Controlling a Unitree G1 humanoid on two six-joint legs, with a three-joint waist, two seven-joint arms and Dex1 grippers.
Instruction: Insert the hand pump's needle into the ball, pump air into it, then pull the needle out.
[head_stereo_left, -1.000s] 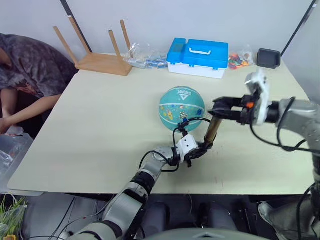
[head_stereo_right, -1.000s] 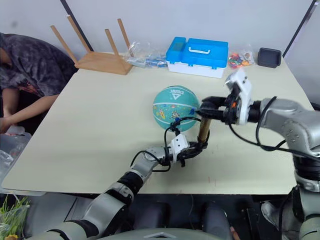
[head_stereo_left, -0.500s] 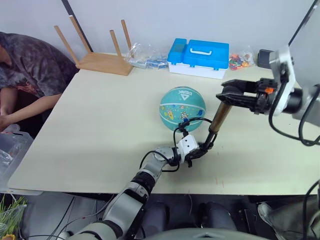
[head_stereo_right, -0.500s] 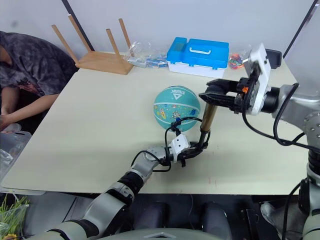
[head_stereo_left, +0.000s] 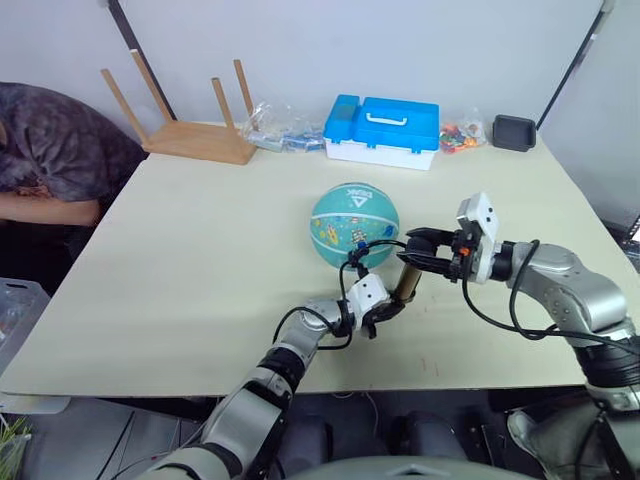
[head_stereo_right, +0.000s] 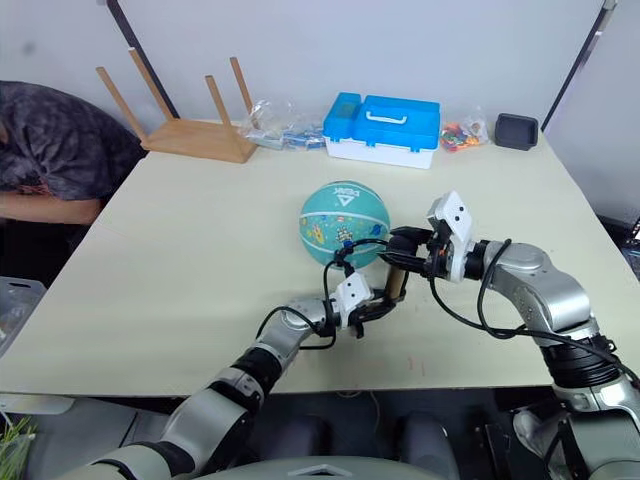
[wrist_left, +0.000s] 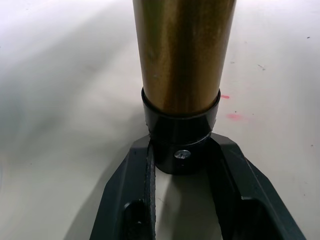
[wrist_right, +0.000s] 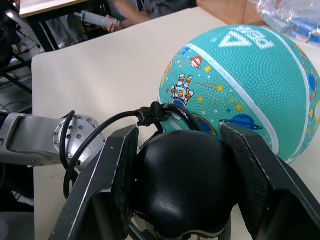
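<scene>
Left hand (wrist_left: 182, 165) clamped on hand pump's (head_stereo_left: 406, 281) black base cap; right hand (wrist_right: 182, 165) clamped on its handle; pump upright on surface (head_stereo_left: 200, 250), just beside ball (head_stereo_left: 354, 224)

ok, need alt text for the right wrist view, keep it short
The right gripper has its two black fingers closed around the rounded black handle of the hand pump. Just beyond sits the teal ball with cartoon prints on the pale table; the pump's thin black hose curls across in front of it, with the left gripper's metal wrist beside.
</scene>
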